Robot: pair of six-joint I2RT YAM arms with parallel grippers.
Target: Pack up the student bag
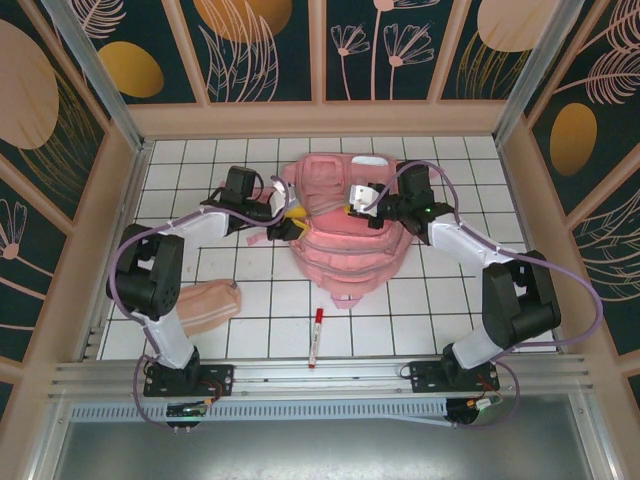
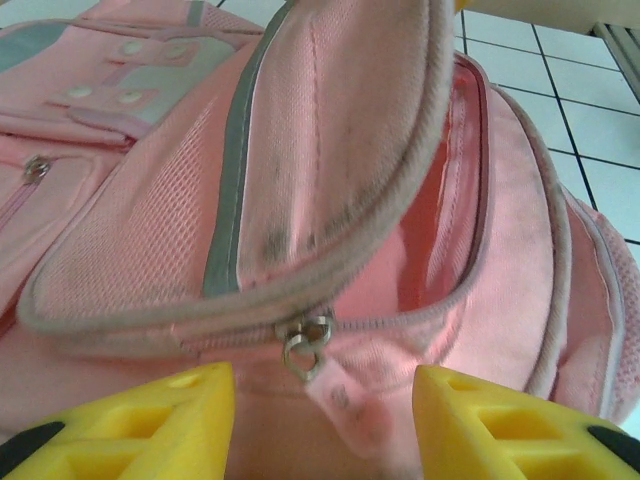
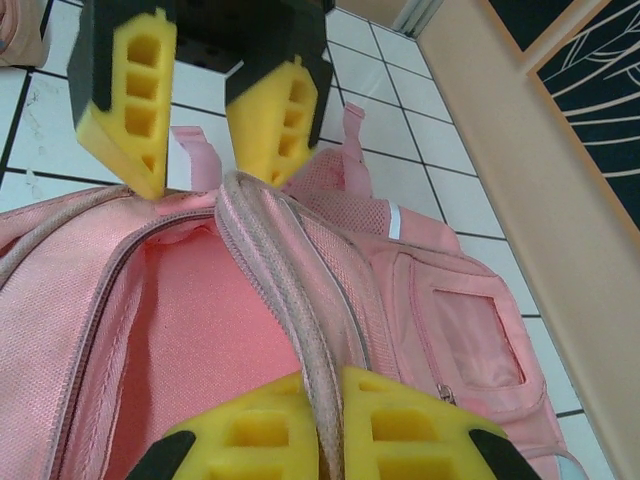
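Student bag (image 1: 345, 245): it is laid flat on the white tiled counter (image 1: 440, 300), towards the far side and between the two arms. Its main compartment is unzipped and the pink lining is exposed.

Opening: the upper flap is held raised off the rest of the bag, so that a gap is left along the zip line.

Left fingers (image 2: 150, 425): they are held apart at the bag's left side, by the end of the zip, and nothing is gripped. The metal zip pull (image 2: 305, 345) is seen in the gap just ahead of the yellow tips. Contact with it cannot be told.

Right fingers (image 3: 400, 435): they are closed tightly on the grey piped edge of the flap, which is pinched between the two yellow pads.

Window pocket (image 3: 475, 340): a pale translucent panel is seen on the bag's outer face, beside the opening.

Pencil pouch (image 1: 208, 303): this small peach-pink pouch is laid on the counter near the left arm's base, well apart from the bag.

Marker (image 1: 316, 338): a white pen with a red cap is laid on the counter near the bag's near end, not touching it.
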